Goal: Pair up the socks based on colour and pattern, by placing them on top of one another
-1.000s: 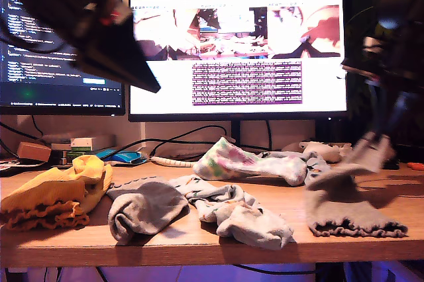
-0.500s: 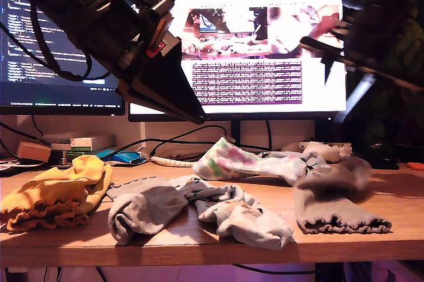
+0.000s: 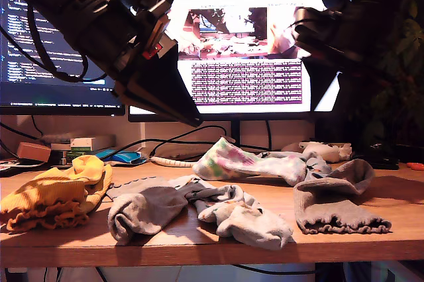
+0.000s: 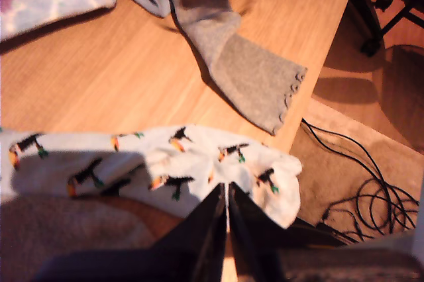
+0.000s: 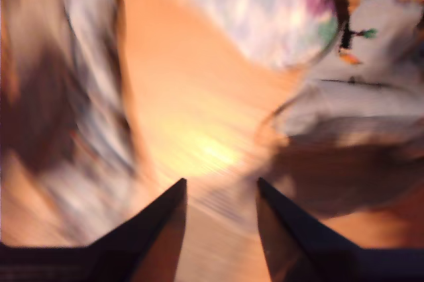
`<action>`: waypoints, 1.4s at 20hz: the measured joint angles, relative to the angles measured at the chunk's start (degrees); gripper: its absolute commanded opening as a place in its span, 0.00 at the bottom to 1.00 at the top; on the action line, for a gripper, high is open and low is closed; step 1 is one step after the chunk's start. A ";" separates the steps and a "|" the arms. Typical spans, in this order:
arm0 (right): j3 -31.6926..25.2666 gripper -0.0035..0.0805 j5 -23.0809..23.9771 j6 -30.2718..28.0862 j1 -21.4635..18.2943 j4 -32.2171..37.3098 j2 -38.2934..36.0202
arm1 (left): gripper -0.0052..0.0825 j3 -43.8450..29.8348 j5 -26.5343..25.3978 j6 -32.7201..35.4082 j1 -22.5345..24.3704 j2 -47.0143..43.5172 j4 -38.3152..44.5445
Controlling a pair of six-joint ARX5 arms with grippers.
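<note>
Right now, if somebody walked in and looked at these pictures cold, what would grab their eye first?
Probably the big dark arm looming over the desk at the exterior view's upper left, in front of the lit monitor. Below it, socks sprawl across the wooden desk: a mustard-yellow sock at that view's far left and a grey frilly-cuffed sock at its right. In the first wrist view, a white sock with small prints lies under the closed pincer.

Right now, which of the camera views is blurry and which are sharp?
Second wrist view: heavy motion blur, socks smeared, only the open second pincer crisp. First wrist view: sharp, the printed sock clear. Exterior view: mostly sharp, warm-lit, the grey sock well defined.
</note>
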 measured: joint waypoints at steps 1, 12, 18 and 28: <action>0.00 0.08 0.04 -5.14 0.55 -0.09 0.00 | 0.05 0.00 -0.17 0.00 0.00 0.00 -0.37; -9.20 0.03 0.44 -11.72 -2.51 8.33 -13.22 | 0.04 0.00 -1.49 0.00 0.28 0.00 -0.61; -23.74 0.03 4.46 -19.08 -1.99 18.91 -24.06 | 0.04 0.00 -7.96 0.07 2.38 0.00 -1.81; -26.12 0.03 4.04 -23.71 1.11 23.41 -23.56 | 0.04 0.52 -13.20 -4.11 7.87 8.39 3.52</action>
